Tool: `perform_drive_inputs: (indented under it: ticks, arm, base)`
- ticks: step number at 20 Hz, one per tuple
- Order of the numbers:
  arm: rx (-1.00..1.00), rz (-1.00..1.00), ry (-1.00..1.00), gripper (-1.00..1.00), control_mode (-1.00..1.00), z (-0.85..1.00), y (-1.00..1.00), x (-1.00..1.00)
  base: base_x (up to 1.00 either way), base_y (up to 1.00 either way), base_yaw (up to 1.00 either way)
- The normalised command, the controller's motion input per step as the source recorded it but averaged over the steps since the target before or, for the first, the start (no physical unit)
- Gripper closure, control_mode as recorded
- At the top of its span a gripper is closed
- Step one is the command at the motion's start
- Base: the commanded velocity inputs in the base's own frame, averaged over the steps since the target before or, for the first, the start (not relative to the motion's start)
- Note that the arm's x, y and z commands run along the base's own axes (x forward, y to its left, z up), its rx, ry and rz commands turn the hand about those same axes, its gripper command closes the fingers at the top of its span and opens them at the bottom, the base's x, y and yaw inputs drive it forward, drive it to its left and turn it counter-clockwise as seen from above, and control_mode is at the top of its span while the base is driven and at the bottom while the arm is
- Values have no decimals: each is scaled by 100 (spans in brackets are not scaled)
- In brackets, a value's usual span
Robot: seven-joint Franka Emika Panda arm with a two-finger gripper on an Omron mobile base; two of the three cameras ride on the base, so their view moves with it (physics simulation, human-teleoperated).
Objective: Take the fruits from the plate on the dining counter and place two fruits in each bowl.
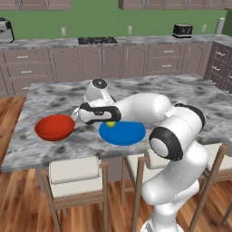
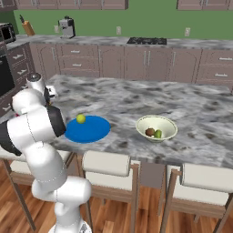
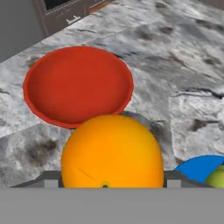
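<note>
My claw (image 1: pixel 76 113) hung between the red bowl (image 1: pixel 55 127) and the blue plate (image 1: pixel 122 132), clamped on the orange fruit (image 3: pixel 112 152), which bulged large in the hand view just short of the bowl's near rim. The yellow-green fruit (image 2: pixel 81 119) sat alone on the plate's far-left part. Well to the right on the dining counter (image 2: pixel 191 104), the cream-green bowl (image 2: pixel 156 127) held the brown-red fruit (image 2: pixel 149 132) and the elongated green one (image 2: pixel 158 134), touching side by side. Stools (image 1: pixel 74 174) stood along the near edge.
</note>
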Motion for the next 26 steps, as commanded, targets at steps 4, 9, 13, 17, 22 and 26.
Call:
perform_drive_inputs:
  ticks: [4, 9, 13, 17, 22, 26]
  arm:
    - [-3, 21, 5, 100, -100, -30, 91, 9]
    - [0, 10, 5, 100, -100, -23, 44, 0]
    - [0, 3, 1, 100, -100, -12, 32, 1]
    - [0, 0, 6, 100, -100, -23, 15, 8]
    - [-2, 0, 0, 100, -100, -15, 20, 0]
    - [-1, 0, 0, 100, -100, 0, 14, 10]
  base:
    - [0, 0, 0]
    - [0, 0, 0]
    - [0, 0, 0]
    - [0, 0, 0]
    - [0, 0, 0]
    - [0, 0, 0]
